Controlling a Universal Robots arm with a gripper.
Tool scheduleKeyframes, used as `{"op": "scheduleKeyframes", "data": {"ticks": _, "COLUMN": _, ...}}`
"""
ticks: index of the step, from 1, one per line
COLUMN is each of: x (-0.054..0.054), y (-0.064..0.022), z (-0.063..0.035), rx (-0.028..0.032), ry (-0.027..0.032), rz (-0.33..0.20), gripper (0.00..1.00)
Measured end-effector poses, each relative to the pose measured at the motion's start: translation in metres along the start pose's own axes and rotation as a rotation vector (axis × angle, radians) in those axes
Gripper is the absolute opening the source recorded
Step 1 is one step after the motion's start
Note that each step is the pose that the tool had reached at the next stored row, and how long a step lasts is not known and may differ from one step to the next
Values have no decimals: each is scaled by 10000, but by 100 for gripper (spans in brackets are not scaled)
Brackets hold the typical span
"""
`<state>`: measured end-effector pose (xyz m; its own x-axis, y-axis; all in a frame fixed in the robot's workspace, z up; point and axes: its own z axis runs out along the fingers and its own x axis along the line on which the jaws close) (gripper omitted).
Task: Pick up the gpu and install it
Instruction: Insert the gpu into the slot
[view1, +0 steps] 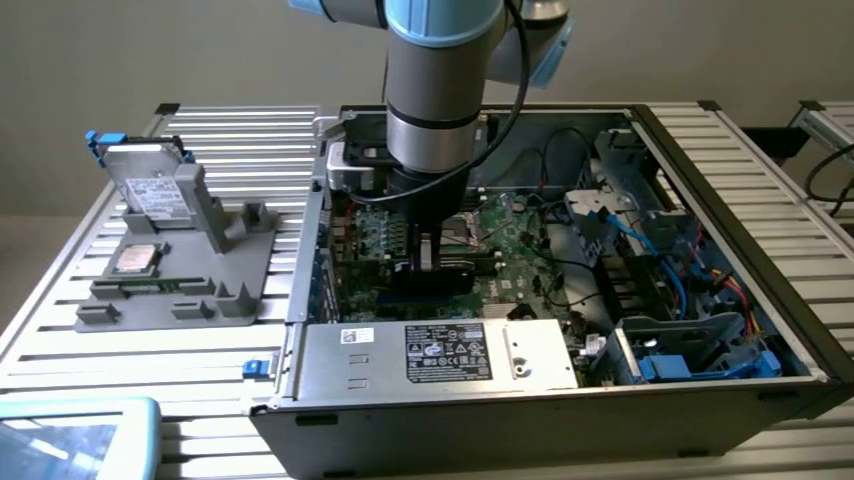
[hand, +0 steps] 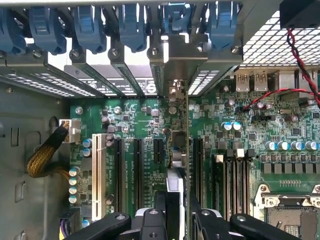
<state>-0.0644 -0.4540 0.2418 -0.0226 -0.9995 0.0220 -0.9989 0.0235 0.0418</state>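
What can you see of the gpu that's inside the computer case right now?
The gpu shows edge-on in the wrist view: a slim flat card, dark, with a thin grey-green board edge and a silvery metal bracket at the end by the case's rear openings. It stands upright on its long edge over the green motherboard, in line with the black expansion slots. The pincer grips it from both faces. Whether it sits in a slot I cannot tell.
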Motion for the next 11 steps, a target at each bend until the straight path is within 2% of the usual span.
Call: {"op": "scheduleKeyframes", "data": {"ticks": 11, "x": 0, "y": 0, "z": 10, "rx": 1, "ry": 2, "rz": -24, "gripper": 27}}
